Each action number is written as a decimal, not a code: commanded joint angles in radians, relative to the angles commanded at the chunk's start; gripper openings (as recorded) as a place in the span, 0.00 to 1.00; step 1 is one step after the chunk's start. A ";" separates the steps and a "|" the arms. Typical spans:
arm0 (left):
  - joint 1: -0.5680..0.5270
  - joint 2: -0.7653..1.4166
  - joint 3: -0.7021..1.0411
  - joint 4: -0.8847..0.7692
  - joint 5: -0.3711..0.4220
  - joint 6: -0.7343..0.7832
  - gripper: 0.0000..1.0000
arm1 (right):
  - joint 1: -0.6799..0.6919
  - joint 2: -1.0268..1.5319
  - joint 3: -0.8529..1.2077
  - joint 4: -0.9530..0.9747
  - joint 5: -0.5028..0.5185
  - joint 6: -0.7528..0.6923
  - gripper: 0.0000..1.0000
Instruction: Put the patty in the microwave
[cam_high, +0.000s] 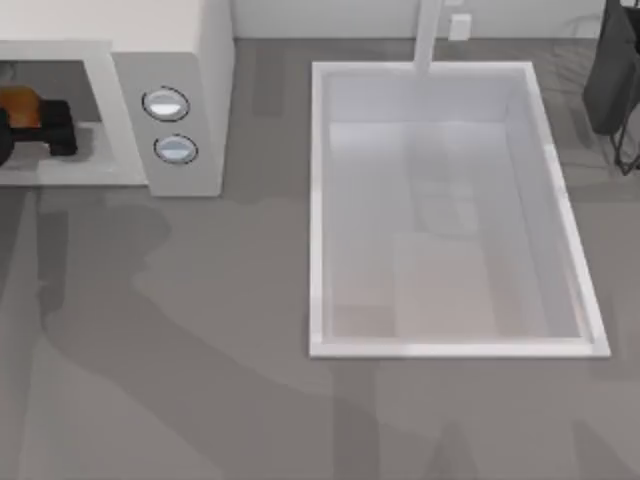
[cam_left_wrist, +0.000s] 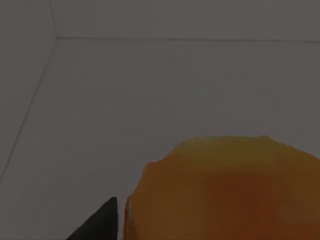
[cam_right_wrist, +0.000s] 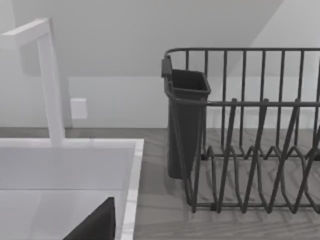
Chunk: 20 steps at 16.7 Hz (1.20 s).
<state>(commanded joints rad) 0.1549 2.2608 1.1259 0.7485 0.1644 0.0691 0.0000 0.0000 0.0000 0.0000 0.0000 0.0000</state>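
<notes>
Left gripper (cam_high: 12, 122): inside the microwave's open cavity at the top view's far left, my dark fingers closed around the patty.
Patty (cam_high: 20, 105): orange-brown and glossy, held between my left fingers within the cavity; in the left wrist view it (cam_left_wrist: 225, 192) sits close before the camera against the pale inner walls, with one dark fingertip (cam_left_wrist: 100, 222) beside it.
Microwave (cam_high: 190, 40): white box at the table's upper left, its grey panel with two round knobs (cam_high: 166, 104) facing the sink.
Right gripper: I cannot tell how its fingers stand; a dark fingertip (cam_right_wrist: 97, 222) shows over the sink's edge.
Sink (cam_high: 318, 200): white basin right of the microwave, faucet (cam_right_wrist: 50, 80) at its far rim.
Dish rack (cam_right_wrist: 250, 135): dark wire, just beside the sink at the table's upper right.
</notes>
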 joint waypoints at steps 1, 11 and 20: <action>0.009 -0.028 -0.063 0.029 0.008 0.004 1.00 | 0.000 0.000 0.000 0.000 0.000 0.000 1.00; 0.107 -0.353 -0.703 0.342 0.088 0.034 1.00 | 0.000 0.000 0.000 0.000 0.000 0.000 1.00; 0.106 -0.432 -0.694 0.289 0.088 0.035 1.00 | 0.000 0.000 0.000 0.000 0.000 0.000 1.00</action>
<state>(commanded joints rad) 0.2614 1.8289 0.4319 1.0377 0.2522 0.1044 0.0000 0.0000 0.0000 0.0000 0.0000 0.0000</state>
